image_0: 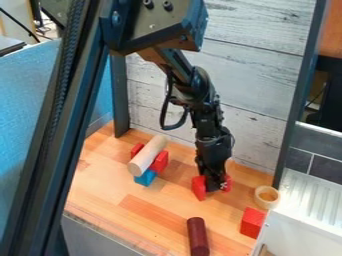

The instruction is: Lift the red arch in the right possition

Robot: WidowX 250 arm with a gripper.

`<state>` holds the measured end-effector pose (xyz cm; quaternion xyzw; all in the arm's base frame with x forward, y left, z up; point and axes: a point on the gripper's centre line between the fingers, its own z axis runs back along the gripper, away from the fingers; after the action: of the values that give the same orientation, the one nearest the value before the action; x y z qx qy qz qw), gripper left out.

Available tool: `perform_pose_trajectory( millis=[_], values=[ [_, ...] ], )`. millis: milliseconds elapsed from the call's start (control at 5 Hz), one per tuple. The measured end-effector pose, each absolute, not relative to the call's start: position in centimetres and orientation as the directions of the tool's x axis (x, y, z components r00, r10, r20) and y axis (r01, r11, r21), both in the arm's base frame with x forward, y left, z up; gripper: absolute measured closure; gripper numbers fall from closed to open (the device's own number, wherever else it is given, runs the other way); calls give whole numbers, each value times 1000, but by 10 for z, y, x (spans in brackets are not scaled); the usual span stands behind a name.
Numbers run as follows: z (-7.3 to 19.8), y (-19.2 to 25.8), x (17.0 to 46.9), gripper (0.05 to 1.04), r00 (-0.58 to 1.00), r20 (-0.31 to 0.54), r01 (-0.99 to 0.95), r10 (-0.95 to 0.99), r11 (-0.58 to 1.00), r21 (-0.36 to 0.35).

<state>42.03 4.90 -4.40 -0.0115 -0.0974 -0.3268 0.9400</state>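
Black beam (pixel 59 120), foreground. Hand (pixel 214 187), at red arch (pixel 199 188); whether clamped, cannot tell. Risk: an off-centre hold could pivot the piece, causing slip and topple.

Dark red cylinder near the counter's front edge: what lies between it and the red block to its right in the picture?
In the camera view, a stretch of wooden tabletop lies between the dark red cylinder and the red block.

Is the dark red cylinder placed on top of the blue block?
No, the dark red cylinder lies on the wooden tabletop, apart from the blue block and nearer to the camera.
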Motion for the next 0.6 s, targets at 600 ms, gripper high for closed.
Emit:
perform_pose_trajectory(
  millis=[600],
  values=[
    [-35,38,408,770,824,343,309,-451,865,395]
  ],
)
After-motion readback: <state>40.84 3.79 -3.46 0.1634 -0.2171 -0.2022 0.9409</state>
